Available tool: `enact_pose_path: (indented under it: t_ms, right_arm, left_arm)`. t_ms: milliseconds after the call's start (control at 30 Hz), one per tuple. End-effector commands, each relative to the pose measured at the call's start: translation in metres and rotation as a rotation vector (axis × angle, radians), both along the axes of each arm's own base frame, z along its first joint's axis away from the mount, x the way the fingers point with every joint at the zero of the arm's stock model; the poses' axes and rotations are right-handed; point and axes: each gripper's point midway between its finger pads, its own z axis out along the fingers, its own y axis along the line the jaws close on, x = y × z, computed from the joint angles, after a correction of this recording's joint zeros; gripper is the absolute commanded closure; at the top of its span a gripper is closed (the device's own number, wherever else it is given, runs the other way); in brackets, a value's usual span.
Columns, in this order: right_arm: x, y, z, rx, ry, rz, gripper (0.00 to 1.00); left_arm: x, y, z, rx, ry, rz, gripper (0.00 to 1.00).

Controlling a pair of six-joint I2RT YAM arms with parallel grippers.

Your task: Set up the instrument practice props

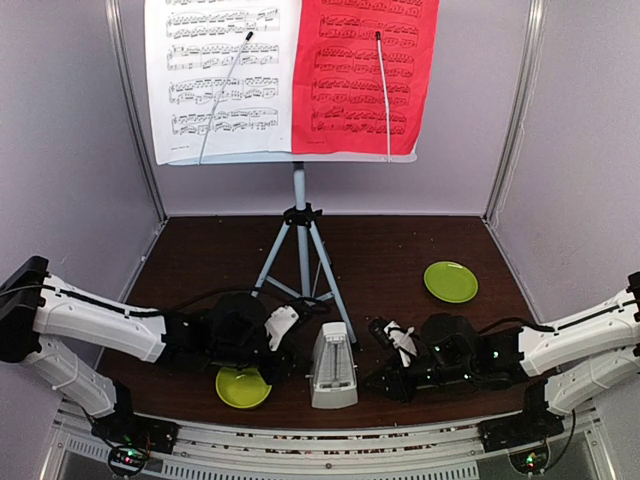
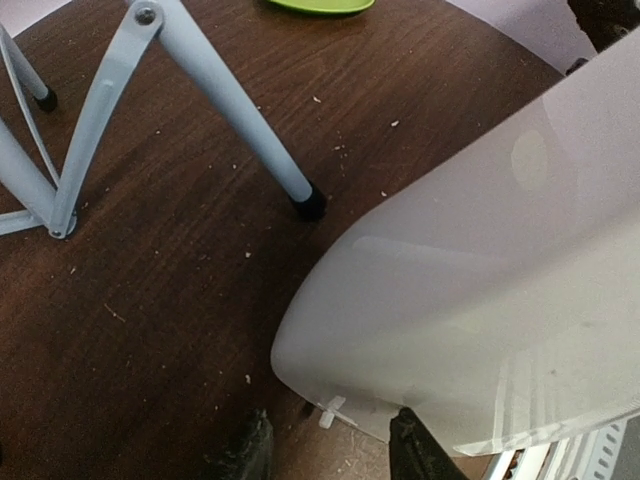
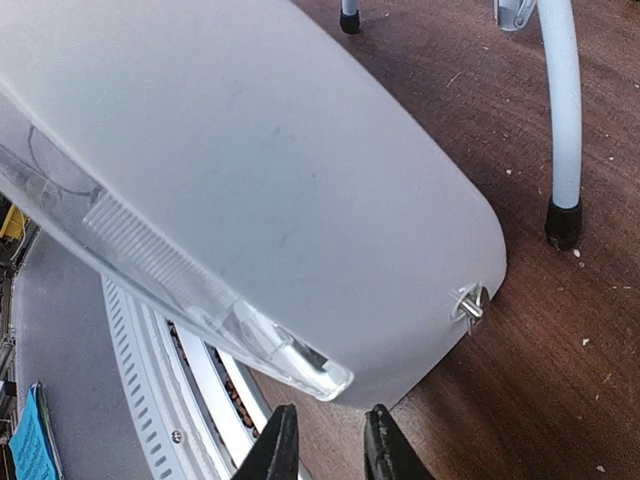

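Observation:
The music stand (image 1: 300, 215) rises on grey tripod legs at the back, with a white page (image 1: 222, 75) and a red page (image 1: 365, 70) of sheet music on its desk. The cream metronome (image 1: 333, 365) stands upright near the front edge between both arms. My left gripper (image 1: 283, 325) is just left of it. In the left wrist view the left gripper (image 2: 330, 455) has its jaws apart, and the metronome (image 2: 480, 290) starts just beyond them. My right gripper (image 3: 328, 450) shows a narrow gap, only table in it, below the metronome (image 3: 250, 180).
A lime-green bowl (image 1: 243, 387) sits at the front, under my left arm. A lime-green plate (image 1: 450, 281) lies at the right rear. Tripod feet (image 2: 310, 205) and a leg (image 3: 560, 110) stand close behind the metronome. The table's front rail (image 1: 320, 435) is just in front of both grippers.

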Motion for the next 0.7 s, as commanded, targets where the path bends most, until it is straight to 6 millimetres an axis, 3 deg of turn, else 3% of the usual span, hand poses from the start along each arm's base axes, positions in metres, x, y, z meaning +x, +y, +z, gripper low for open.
enact_pose_path:
  t_ms: [0,433,533,667]
  right_arm:
    - [0.005,0.003,0.0,0.037,-0.045,-0.02,0.75]
    - [-0.001,0.035,0.012,0.09,-0.061,0.003,0.76]
    - [-0.003,0.047,0.016,0.101,-0.066,0.015,0.75]
    - [-0.002,0.061,0.023,0.129,-0.076,0.018,0.74]
  left_arm:
    - [0.013,-0.022,0.014,-0.066,0.025,0.008,0.57]
    - [0.047,-0.052,0.034,-0.145,0.032,-0.03,0.53]
    - [0.051,-0.046,0.042,-0.156,0.02,-0.004,0.49]
    - [0.059,-0.021,0.053,-0.15,-0.034,0.095,0.35]
